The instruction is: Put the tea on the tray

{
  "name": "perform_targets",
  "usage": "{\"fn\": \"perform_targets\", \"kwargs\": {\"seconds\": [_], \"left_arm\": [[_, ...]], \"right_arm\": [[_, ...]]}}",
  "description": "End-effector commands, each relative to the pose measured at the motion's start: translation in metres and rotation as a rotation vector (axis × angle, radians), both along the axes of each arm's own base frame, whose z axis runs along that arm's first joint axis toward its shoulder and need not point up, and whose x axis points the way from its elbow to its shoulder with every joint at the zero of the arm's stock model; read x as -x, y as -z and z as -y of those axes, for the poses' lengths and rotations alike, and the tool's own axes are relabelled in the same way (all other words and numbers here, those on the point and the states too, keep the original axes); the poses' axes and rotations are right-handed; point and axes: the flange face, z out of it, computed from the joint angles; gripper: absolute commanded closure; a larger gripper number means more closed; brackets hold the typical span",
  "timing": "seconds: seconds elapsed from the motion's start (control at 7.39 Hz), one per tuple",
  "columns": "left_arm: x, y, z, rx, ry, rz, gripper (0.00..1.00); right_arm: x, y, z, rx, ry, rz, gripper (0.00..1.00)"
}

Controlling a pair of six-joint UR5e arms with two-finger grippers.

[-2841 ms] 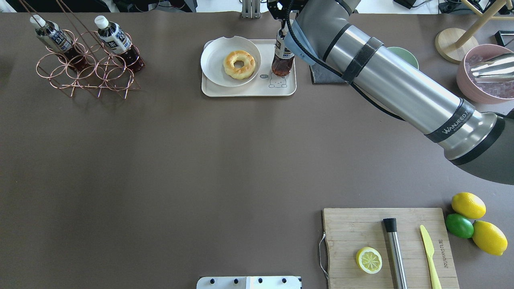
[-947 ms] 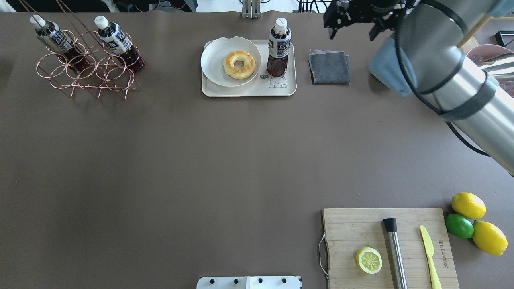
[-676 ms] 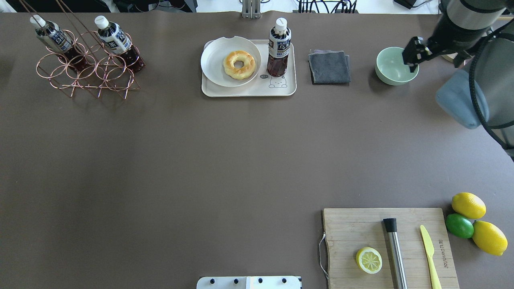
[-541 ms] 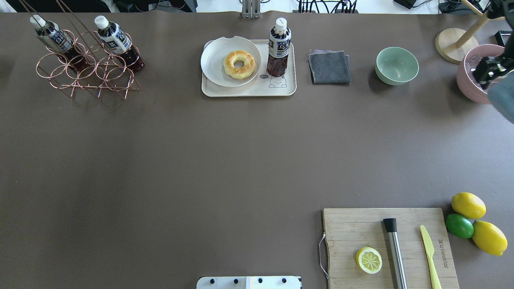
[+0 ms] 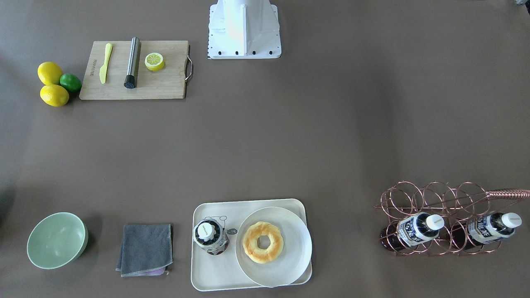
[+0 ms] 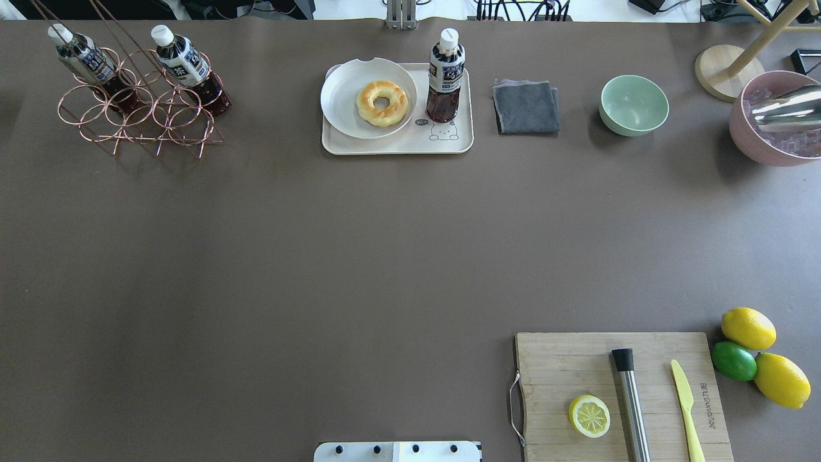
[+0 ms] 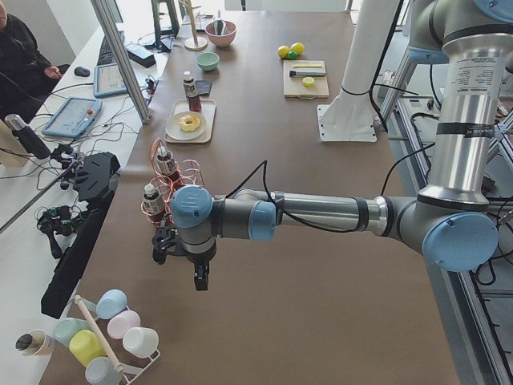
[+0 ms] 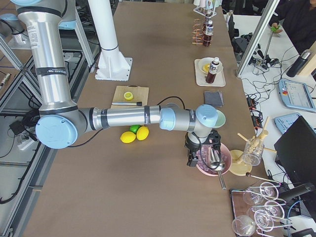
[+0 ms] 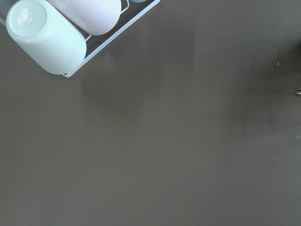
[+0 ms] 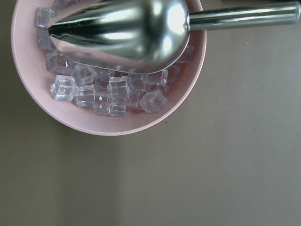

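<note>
Your tea stands upright on the tray, cap up, long axis vertical, at the tray's 1 o'clock corner in the overhead view. Nothing touches it. The bear drawing sits just at its 6 o'clock, and the round plate with the doughnut fills the tray at its 9 o'clock, just beside the bottle.

Off the tray, the grey cloth lies at the tea's 3 o'clock, then the green bowl, then the pink bowl of ice with its scoop, well apart at the bench end.

The right claw hangs just beside that pink bowl, so from it the tea lies at 9 o'clock along the far edge, with cloth and green bowl between. The left claw hangs past the wire rack at the opposite end, with the tea at its 3 o'clock. You would judge the right arm the nearer of the two.

Each claw shows only in a side view, so you cannot tell whether either is wide or narrow; neither holds the tea.

Judged from how it lies, the placing looks done.
</note>
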Motion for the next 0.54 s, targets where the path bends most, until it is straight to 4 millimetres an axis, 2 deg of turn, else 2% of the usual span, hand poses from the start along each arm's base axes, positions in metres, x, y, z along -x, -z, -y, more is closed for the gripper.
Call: {"fn": "perform_targets", "kwargs": {"seconds": [0.0, 0.14, 0.27, 0.41], "left_arm": [[0.0, 0.0, -0.001, 0.001, 0.0, 0.0, 0.03], [0.0, 0.0, -0.001, 0.001, 0.0, 0.0, 0.03], [0.0, -0.001, -0.002, 0.002, 0.0, 0.0, 0.03], [0.001, -0.002, -0.002, 0.005, 0.002, 0.0, 0.03]], "right_arm": [[-0.017, -0.008, -0.004, -0.002, -0.03, 0.031, 0.0], [-0.029, -0.005, -0.005, -0.005, -0.051, 0.033, 0.0], [-0.041, 0.009, -0.006, -0.019, -0.074, 0.031, 0.0], [-0.044, 0.031, -0.007, -0.001, -0.078, 0.028, 0.0]]}}
